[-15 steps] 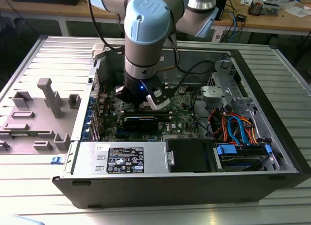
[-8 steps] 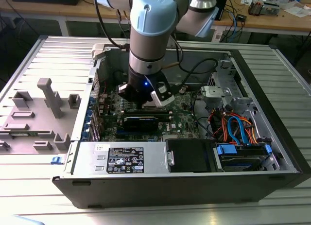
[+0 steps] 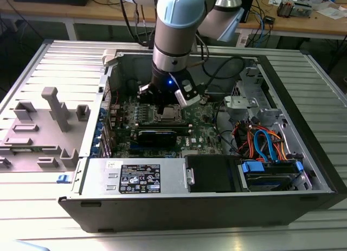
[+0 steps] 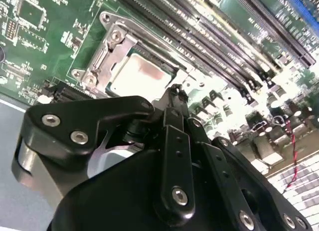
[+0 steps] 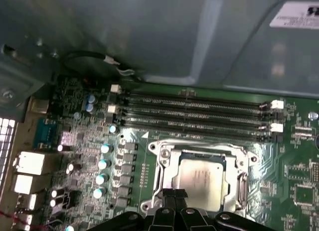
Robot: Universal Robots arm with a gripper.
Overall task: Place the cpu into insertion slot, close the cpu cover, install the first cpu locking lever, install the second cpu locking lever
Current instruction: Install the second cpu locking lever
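First wrist view: cpu [image 5: 200, 178] sits flat in insertion slot [image 5: 164, 171] on green motherboard [image 5: 294, 191], cpu cover [image 5: 234, 150] closed around it. End effector [image 5: 174, 195] clenched, holding nothing, tips just above slot edge. Memory slots [image 5: 194, 116] beside slot. Exterior view: arm [image 3: 176, 34] reaches into computer case [image 3: 303, 169] on tabletop [image 3: 32, 207].

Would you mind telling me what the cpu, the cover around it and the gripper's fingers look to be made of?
The cpu: its top looks like matte silvery metal, with a soft, even sheen. The cpu cover: probably bright, polished steel, glinting along its edges. The gripper fingers: matte black, bolted links, either anodised metal or hard plastic.
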